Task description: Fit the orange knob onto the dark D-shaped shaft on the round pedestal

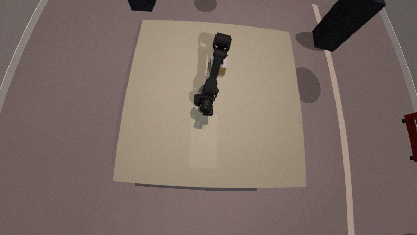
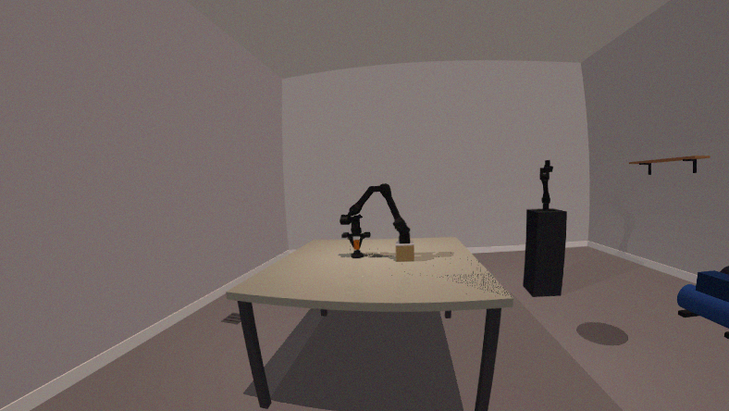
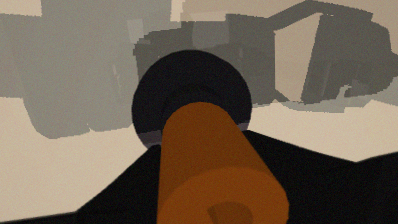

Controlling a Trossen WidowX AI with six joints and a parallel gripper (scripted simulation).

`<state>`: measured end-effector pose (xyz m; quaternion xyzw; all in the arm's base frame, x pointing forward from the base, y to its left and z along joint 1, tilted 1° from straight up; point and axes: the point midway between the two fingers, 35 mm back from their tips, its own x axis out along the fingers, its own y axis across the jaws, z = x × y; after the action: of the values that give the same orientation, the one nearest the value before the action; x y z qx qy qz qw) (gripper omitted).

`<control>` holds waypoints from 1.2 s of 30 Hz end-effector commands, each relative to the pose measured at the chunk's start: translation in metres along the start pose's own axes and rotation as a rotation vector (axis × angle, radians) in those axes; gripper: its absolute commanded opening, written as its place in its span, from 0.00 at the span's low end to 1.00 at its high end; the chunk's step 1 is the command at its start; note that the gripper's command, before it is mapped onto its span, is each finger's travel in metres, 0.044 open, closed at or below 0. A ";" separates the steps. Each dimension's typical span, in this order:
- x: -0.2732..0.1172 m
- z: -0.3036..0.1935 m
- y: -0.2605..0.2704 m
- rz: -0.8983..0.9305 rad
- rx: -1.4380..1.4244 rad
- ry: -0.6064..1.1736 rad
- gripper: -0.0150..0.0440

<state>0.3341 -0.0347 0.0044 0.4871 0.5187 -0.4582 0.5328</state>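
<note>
Gripper (image 1: 206,107) (image 2: 356,243) (image 3: 202,145) grips the knob (image 2: 356,244) (image 3: 215,150), pedestal (image 2: 357,255) (image 3: 150,100) just below; press lightly, twisting slowly until the flats agree (they're hidden), then push straight down

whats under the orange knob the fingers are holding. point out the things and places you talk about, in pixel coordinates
Under the orange knob (image 2: 356,243) (image 3: 215,155) is the dark round pedestal (image 2: 357,255) (image 3: 192,67). The knob's lower end hides whether the shaft is in its hole.

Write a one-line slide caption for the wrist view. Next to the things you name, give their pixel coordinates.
Orange knob (image 2: 356,244) (image 3: 210,150) gripped between dark jaws, its lower end over the round pedestal (image 2: 357,255) (image 3: 191,67).
</note>
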 end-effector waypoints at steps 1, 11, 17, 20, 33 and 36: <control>0.004 0.000 -0.001 0.000 0.020 0.001 0.25; 0.010 0.000 -0.002 0.000 0.090 0.001 0.25; 0.013 0.000 -0.001 0.000 0.055 0.001 0.25; 0.012 0.000 -0.001 0.000 0.068 0.000 0.25; 0.012 0.000 -0.001 0.000 0.068 0.000 0.61; 0.012 0.000 -0.001 0.000 0.068 0.000 0.74</control>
<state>0.3335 -0.0346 -0.0074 0.5043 0.5032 -0.4750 0.5165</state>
